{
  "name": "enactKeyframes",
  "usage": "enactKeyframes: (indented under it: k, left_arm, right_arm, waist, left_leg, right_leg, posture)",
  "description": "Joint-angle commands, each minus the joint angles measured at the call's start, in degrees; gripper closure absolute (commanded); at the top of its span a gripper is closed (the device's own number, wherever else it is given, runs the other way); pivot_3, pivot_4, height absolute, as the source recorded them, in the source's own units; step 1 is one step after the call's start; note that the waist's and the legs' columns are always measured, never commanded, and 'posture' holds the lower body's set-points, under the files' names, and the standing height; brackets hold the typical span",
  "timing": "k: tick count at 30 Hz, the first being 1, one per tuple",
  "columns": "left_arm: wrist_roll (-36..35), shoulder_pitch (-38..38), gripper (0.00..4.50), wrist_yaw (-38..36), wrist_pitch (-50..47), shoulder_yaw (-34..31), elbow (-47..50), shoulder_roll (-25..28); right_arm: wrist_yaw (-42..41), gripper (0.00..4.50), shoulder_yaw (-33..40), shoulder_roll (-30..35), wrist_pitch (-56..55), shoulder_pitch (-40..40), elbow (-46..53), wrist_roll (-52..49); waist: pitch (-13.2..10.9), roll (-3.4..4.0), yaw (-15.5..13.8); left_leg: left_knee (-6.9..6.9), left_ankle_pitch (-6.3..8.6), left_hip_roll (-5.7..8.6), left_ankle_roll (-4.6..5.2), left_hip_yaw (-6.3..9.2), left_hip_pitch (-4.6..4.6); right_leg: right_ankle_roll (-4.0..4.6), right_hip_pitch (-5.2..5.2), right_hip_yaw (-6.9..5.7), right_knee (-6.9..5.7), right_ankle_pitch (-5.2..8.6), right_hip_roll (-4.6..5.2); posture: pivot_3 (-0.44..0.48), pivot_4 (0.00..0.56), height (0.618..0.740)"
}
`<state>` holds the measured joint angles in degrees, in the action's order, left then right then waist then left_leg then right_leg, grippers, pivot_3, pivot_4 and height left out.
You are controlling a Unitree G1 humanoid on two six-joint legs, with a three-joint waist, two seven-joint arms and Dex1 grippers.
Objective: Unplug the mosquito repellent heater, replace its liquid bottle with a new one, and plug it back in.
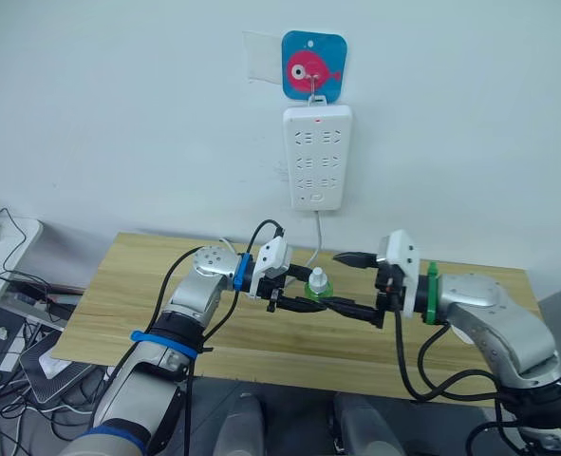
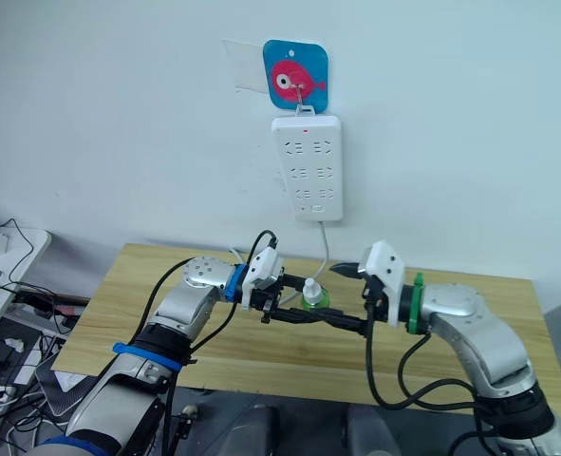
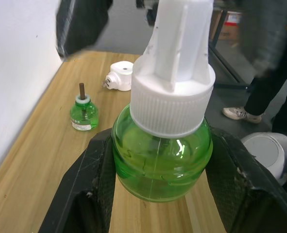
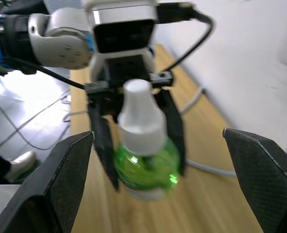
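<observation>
Green liquid bottle w/ a white cap [image 3: 162, 141] sits clamped between the left gripper [image 3: 158, 194] fingers, held over the middle of the wooden table [image 1: 470, 285]. Right gripper [image 4: 158, 160] faces it from the opposite side, fingers spread wide apart w/ nothing between them, the capped neck lined up in the gap. Looks to me like the cap is about to come off the new bottle.

Mosquito repellent heater [image 3: 120, 76] is unplugged, lying on its side on the tabletop away from the wall, prongs showing. Just beside it stands a second small green bottle [image 3: 83, 112], upright, brown wick bare, no cap; prob. the old one, already out.

Risks as I'd judge them:
- Left grip is on the round glossy belly of the bottle, so a twist from the right gripper could spin the bottle in the fingers instead of loosening the cap.
- If the right fingers close off-centre on the tapered cap, the bottle could tip or pop out & drop onto the table.
- Once the cap is off, any tilt could spill liquid.

Surface: pale wood-grain tabletop against a plain light wall. A white power strip [image 1: 318, 157] hangs on the wall from a hook w/ a blue-and-pink fish sticker [image 1: 312, 66], its cord trailing down onto the table. Cables & clutter [image 1: 0, 332] lie on the floor off the robot's left.
</observation>
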<state>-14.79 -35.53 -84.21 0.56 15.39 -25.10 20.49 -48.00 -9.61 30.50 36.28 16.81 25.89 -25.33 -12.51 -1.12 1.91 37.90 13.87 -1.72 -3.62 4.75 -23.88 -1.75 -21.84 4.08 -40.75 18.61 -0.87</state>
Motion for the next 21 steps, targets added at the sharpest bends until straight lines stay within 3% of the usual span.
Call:
enactKeyframes:
  k: [1,7,17,21]
  left_arm:
    - [-0.4,-0.9,2.25,-0.2,0.8,-0.9,0.9,0.0]
    - [-0.4,-0.4,2.25,-0.4,0.6,-0.8,1.7,0.2]
    - [-0.6,0.4,2.25,-0.4,0.5,-0.7,2.3,0.5]
    - [-0.4,0.3,2.25,-0.5,1.0,-0.6,1.8,0.2]
  right_arm:
    - [2.6,0.05,-1.8,-2.2,-1.5,2.3,-1.1,2.1]
    - [5.1,0.05,-2.2,-4.3,-2.1,3.5,-3.1,4.1]
    - [2.4,0.05,8.7,7.0,3.6,-3.9,5.7,-2.5]
    - [1.4,0.05,10.3,8.3,6.5,-5.5,8.5,-7.5]
  waist:
    - [0.0,0.00,0.0]
    - [0.0,0.00,-0.1]
    - [0.0,0.00,-0.2]
    - [0.0,0.00,0.1]
  left_leg:
    - [0.00,0.00,0.00,0.00,0.00,0.00]
    - [0.00,0.00,0.01,0.00,0.01,-0.01]
    - [0.00,0.00,0.04,0.00,0.01,-0.02]
    - [-0.01,0.00,0.00,0.01,0.00,0.01]
  right_leg:
    - [0.00,0.00,-0.01,0.00,0.00,0.00]
    - [0.00,0.00,-0.01,0.02,0.00,0.02]
    - [0.00,0.01,-0.01,0.02,0.00,0.05]
    - [0.00,0.00,0.00,-0.01,0.00,0.00]
  posture:
    - [0.026,0.166,0.740]
    - [0.037,0.161,0.740]
    - [0.023,0.153,0.740]
    - [0.023,0.153,0.740]
